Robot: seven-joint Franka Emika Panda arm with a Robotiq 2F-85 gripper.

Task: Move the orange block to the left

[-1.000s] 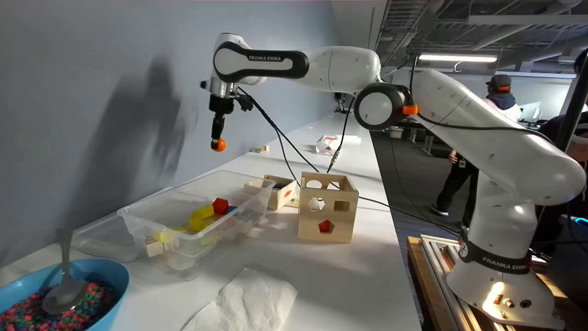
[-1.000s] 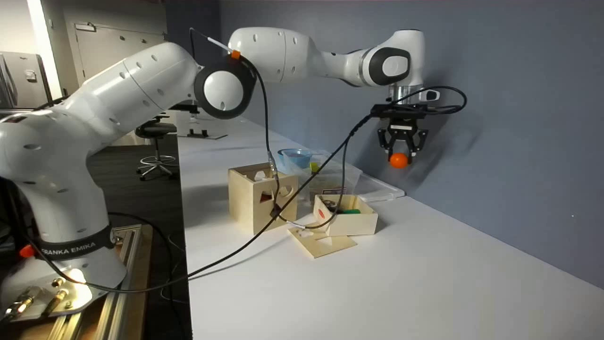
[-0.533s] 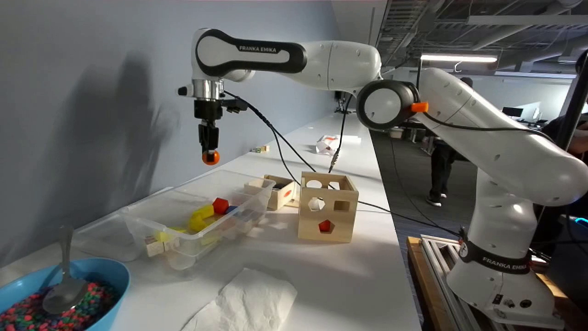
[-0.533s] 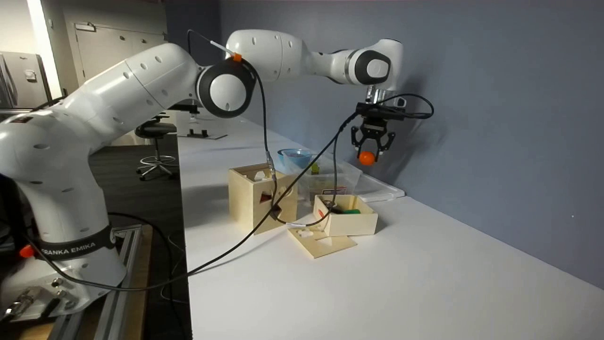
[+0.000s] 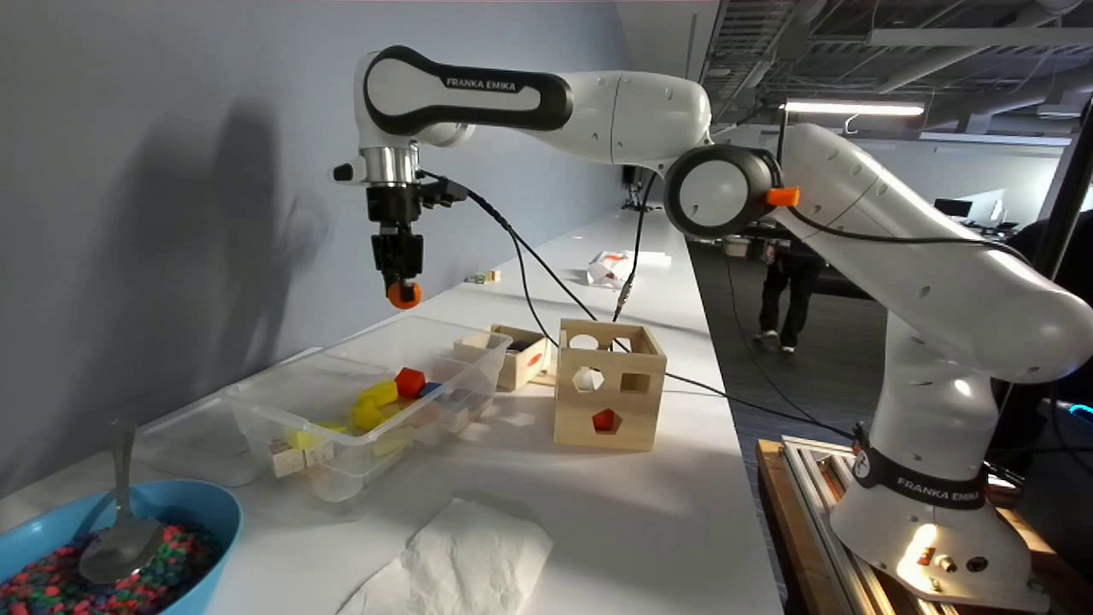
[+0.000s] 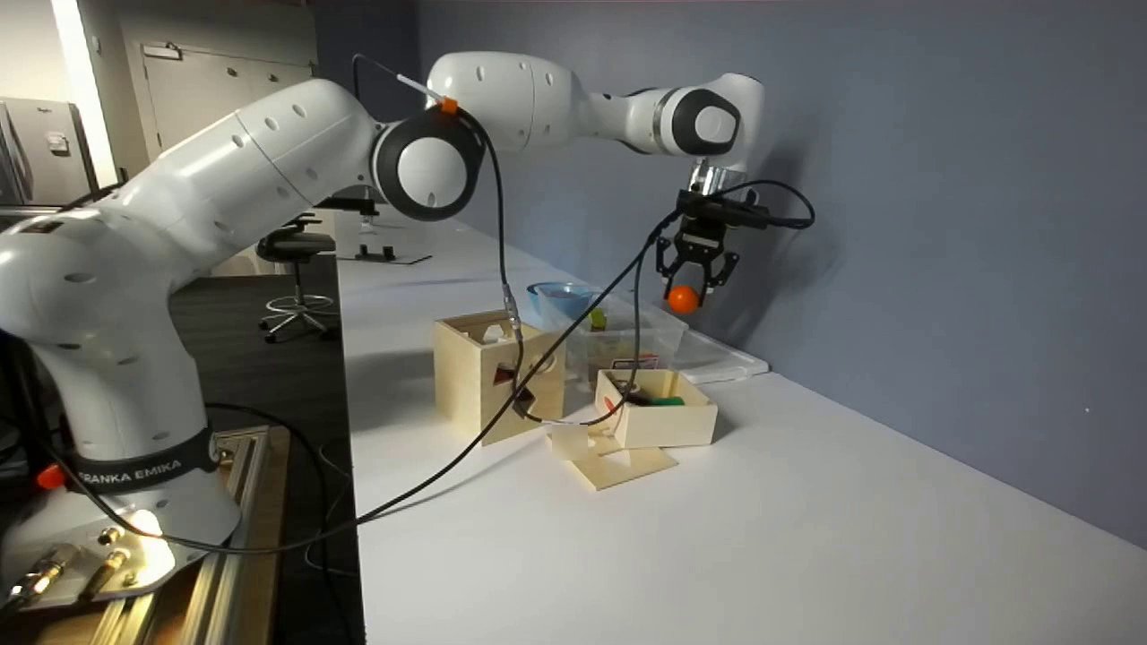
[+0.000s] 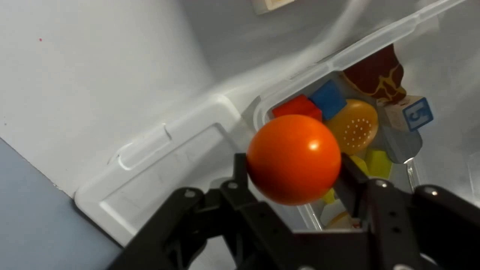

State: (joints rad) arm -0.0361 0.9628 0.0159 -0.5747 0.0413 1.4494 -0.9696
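Observation:
The orange block (image 7: 294, 165) is a glossy, ball-shaped piece. My gripper (image 7: 293, 160) is shut on it, with one black finger (image 7: 240, 167) against each side. The gripper points down and holds the block in the air, well above the table. In both exterior views the orange block (image 5: 398, 301) (image 6: 683, 300) sticks out below the fingertips of the gripper (image 6: 686, 293). In the wrist view it appears over the near end of a clear bin (image 7: 354, 56) and a pale lid (image 7: 150, 183), and it hides part of both.
The clear bin (image 6: 654, 340) holds yellow, red and blue blocks. A wooden shape-sorter box (image 5: 619, 406) and a small open wooden box (image 6: 668, 425) stand beside it. A blue bowl (image 5: 224, 521) with a spoon and a paper towel (image 5: 470, 555) lie nearby. A wall runs behind the gripper.
The gripper has carried the orange block closer to the bin, leftward in an exterior view, and lower. In the last half second it has moved only slightly. The block stays held.

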